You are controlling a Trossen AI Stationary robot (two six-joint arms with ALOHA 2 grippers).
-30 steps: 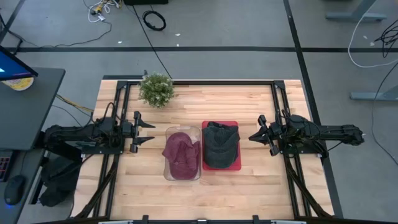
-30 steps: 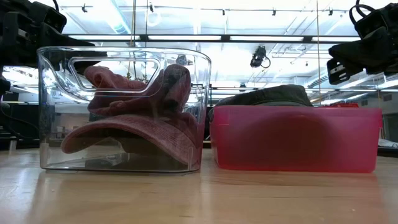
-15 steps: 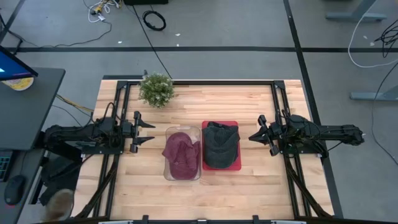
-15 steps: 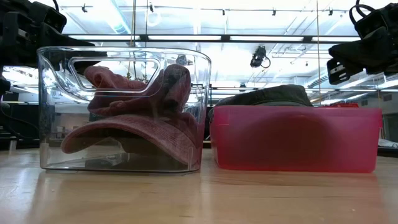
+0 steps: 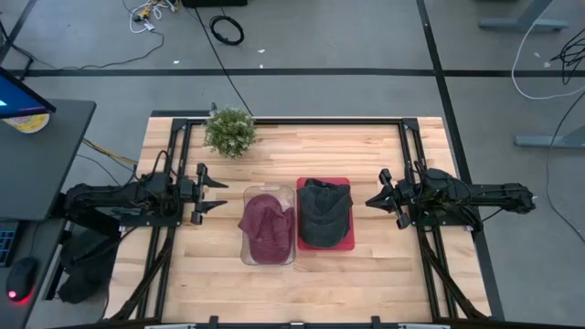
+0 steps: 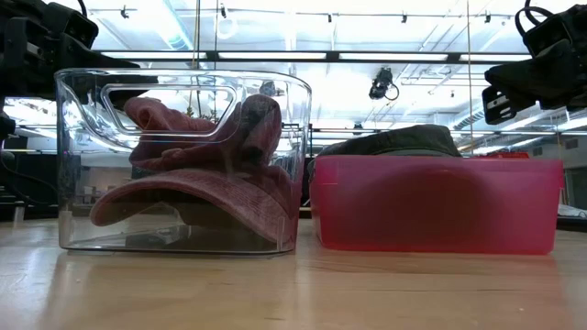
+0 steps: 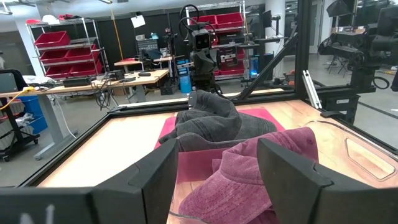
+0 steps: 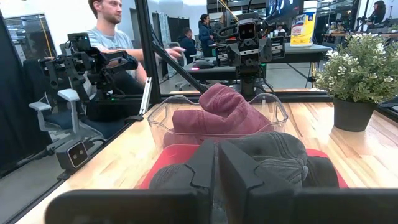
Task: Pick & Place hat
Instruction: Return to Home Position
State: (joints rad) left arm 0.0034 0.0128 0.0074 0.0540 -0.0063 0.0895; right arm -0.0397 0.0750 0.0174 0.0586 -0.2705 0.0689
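In the transparent bin [image 5: 269,260] lie the red caps [image 5: 265,225]; the black cap [image 5: 324,210] domes above the red bin [image 5: 325,247] and could spill if bumped. Left gripper [image 5: 224,193] half open, right gripper [image 5: 369,200] closed, both empty.

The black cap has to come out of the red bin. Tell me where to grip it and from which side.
Grip the black cap by its domed crown, coming straight down from above: it heaps above the rim of the red bin, whose walls shield its sides. The right pincer, beside the bin, seems nearest.
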